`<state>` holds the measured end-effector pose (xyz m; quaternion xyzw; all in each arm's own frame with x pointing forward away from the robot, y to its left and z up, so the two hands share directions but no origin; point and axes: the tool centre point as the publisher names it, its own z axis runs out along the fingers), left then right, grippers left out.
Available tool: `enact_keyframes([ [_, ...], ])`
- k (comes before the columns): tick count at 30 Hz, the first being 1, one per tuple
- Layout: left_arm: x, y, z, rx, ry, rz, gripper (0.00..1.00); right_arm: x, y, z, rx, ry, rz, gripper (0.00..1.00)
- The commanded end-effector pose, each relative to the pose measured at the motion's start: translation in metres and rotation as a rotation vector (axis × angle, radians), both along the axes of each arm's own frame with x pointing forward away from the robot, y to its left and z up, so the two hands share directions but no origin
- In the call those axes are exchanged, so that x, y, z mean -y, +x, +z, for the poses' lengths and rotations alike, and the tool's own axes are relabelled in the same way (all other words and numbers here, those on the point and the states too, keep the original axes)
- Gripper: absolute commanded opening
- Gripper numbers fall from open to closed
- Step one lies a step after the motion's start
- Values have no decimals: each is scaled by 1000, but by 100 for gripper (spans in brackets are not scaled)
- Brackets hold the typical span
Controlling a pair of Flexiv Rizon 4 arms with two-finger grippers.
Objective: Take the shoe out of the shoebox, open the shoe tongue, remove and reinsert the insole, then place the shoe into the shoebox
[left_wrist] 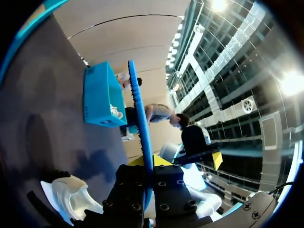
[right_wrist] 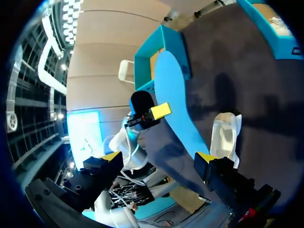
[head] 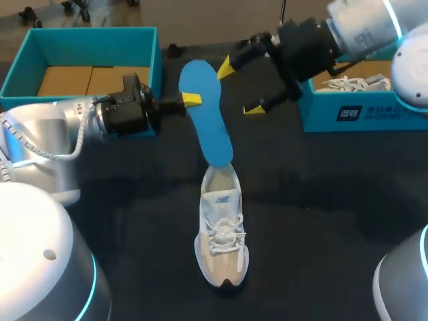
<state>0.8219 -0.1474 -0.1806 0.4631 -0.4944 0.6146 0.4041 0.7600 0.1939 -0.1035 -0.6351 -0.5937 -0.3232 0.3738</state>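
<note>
A thin, bright-blue insole (head: pixel 207 114) leaned toward 11 o'clock, its lower end at the heel of a beige-and-white laced shoe (head: pixel 221 234) on the dark tabletop (head: pixel 321 200). The left gripper (head: pixel 190 100) was clamped on the insole's upper part. The right gripper (head: pixel 239 88) hung at its 3 o'clock, fingers apart.

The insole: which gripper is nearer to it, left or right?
Left. The left gripper is shut on the insole at its edge; the right gripper hangs open beside its far end.

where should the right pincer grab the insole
Probably the wide upper end of the insole, on the edge opposite the left pincer, coming in from the right. It is thin and flat, so the right pincer should close across its faces, as the left does.
</note>
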Motion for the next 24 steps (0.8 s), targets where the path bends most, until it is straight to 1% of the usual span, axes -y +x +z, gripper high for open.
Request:
enact_keyframes([
  [1,-9,6,4,56,-11,-5,0,1,-2,-6,8,301,-27,100],
  [6,-17,13,14,161,9,-15,0,0,0,-12,-6,326,-28,100],
  [13,-24,20,29,345,59,-17,0,2,3,-21,-14,406,-38,100],
  [18,-28,24,34,516,101,-14,0,2,4,-22,-18,417,-42,100],
  [24,-33,22,46,800,87,-1,0,0,6,-22,-16,435,-41,100],
])
